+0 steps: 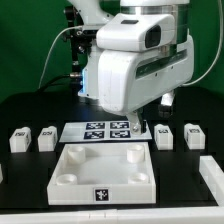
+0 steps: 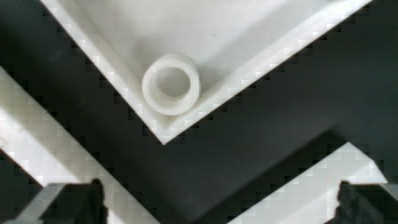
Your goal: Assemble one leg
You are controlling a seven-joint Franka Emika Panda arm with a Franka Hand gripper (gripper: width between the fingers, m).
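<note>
The pincer (image 2: 214,205), spread and seemingly empty, hovers over a corner socket (image 2: 173,82) of the square piece (image 2: 267,35).

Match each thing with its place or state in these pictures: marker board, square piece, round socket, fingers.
Things:
1. marker board
2. square piece
3. round socket
4. fingers

Places or states:
A. set in a corner of the square piece
B. apart, holding nothing
C. lying flat beyond the square piece, under the arm
D. at the front of the exterior view, a tag on its front wall

Pairs: 1-C, 2-D, 3-A, 4-B
</note>
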